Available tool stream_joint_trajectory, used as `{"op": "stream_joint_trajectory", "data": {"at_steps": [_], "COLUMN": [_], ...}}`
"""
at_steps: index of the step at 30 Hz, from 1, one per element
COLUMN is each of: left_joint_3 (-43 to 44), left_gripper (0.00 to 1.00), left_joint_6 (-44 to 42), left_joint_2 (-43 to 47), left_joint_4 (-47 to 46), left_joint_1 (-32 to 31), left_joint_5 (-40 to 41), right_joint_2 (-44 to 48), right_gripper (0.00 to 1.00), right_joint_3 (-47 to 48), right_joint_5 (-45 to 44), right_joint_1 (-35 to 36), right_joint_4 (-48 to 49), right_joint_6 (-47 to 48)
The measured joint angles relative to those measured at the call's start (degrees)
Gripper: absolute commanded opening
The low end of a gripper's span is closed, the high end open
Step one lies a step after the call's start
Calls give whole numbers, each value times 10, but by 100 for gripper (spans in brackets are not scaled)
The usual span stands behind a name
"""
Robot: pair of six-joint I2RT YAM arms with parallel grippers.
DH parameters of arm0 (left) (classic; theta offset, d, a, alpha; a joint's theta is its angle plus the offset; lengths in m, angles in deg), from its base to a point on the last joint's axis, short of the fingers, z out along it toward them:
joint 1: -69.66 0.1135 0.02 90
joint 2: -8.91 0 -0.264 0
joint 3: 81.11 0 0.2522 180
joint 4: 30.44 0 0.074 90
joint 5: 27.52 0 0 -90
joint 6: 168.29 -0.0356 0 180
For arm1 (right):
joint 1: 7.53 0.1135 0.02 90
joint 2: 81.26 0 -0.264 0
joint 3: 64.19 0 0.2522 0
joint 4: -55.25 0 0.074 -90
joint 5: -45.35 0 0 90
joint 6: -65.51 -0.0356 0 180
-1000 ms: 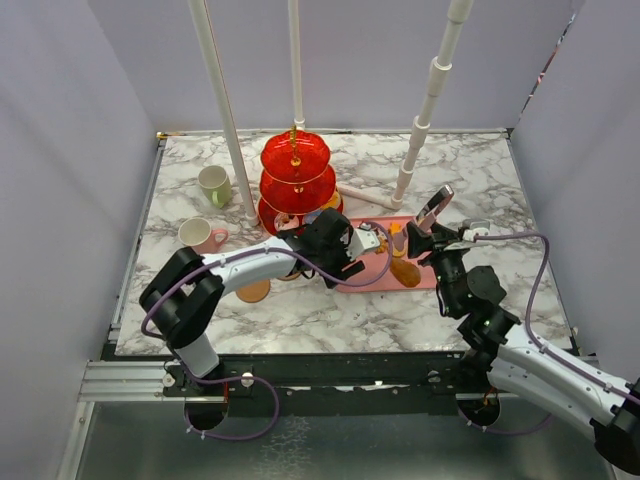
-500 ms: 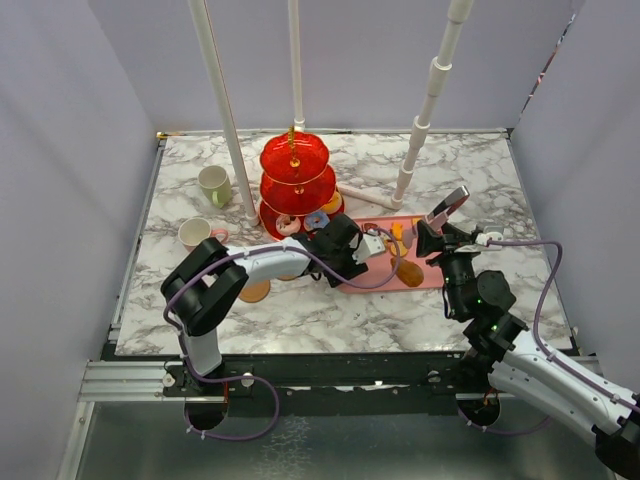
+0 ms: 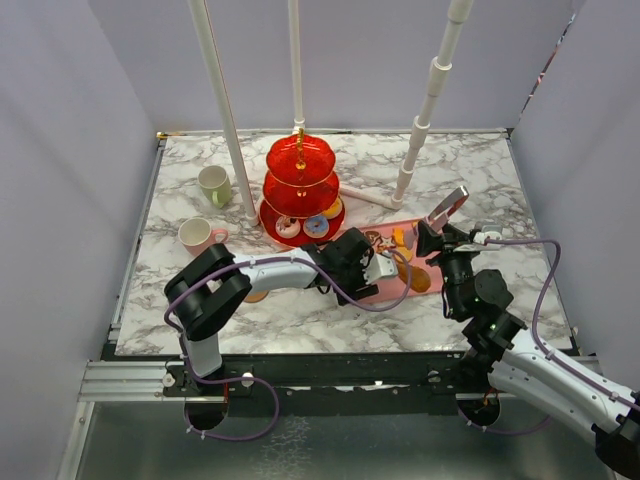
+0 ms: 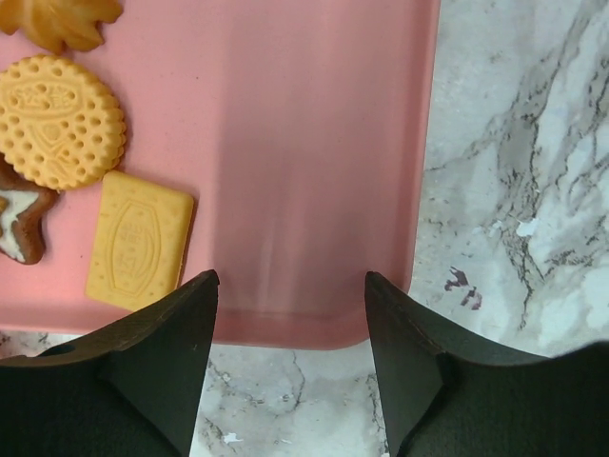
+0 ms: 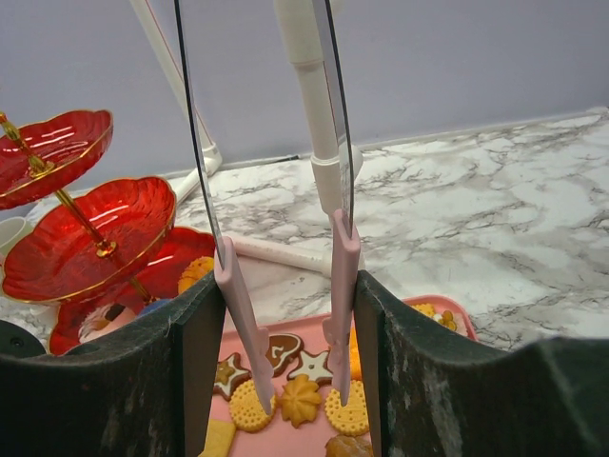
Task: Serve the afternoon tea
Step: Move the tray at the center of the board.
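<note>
The red three-tier stand (image 3: pixel 299 183) (image 5: pixel 90 238) stands at mid-table, with pastries on its bottom tier (image 3: pixel 303 224). In front of it on the right lies a pink tray (image 3: pixel 390 293) (image 4: pixel 314 143) of cookies (image 5: pixel 300 400) (image 4: pixel 62 119). My left gripper (image 3: pixel 386 274) (image 4: pixel 290 281) hangs open over the tray's near edge, with nothing between its fingers. My right gripper (image 3: pixel 436 241) (image 5: pixel 288 279) is shut on pink-tipped metal tongs (image 3: pixel 447 208) (image 5: pixel 333 286), whose tips hover above the cookies. The pale green mug (image 3: pixel 213 185) and pink mug (image 3: pixel 198 235) stand at the left. A brown coaster (image 3: pixel 254 294) peeks out beside the left arm.
Three white poles (image 3: pixel 225 110) (image 3: pixel 296 60) (image 3: pixel 425 100) rise from the back of the marble table, one standing close to the stand's left side. A white tube (image 3: pixel 368 197) lies between the stand and the right pole. Grey walls close in the back and both sides.
My left gripper has drawn away from the stand's bottom tier and moved right and nearer, over the tray. The right arm and tongs shifted slightly right, then held still.
</note>
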Motion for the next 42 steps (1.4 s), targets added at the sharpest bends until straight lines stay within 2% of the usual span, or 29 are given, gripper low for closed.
{"op": "stream_joint_trajectory", "data": {"at_steps": [5,9,12,15,19,21,27,32,42], "left_joint_3": [-3,0,37,75,96,82,20,34,91], "left_gripper": [67,75,88,91,91,92,94,91,90], "left_joint_6": [-3,-2,4,19,45,60,53,6,6], "left_joint_2": [5,16,19,33,106,164,287,306,339], "left_joint_4": [22,42,81,96,93,63,-43,-52,-61], "left_joint_1": [-1,-1,-1,3,9,12,12,36,125], "left_joint_5": [-21,-35,-47,-63,-92,-97,-97,-114,-47], "right_joint_2": [-1,-11,-19,-22,-12,-5,-4,-8,-11], "right_gripper": [55,55,55,55,56,57,58,60,63], "right_joint_3": [0,0,0,0,0,0,19,53,85], "right_joint_5": [-6,-10,-11,-11,-3,13,120,230,400], "right_joint_1": [0,0,0,0,0,0,0,0,0], "right_joint_4": [-8,-10,-10,-11,-12,-13,-27,-35,-69], "right_joint_6": [0,0,-1,-3,-10,-19,-61,-88,-106]}}
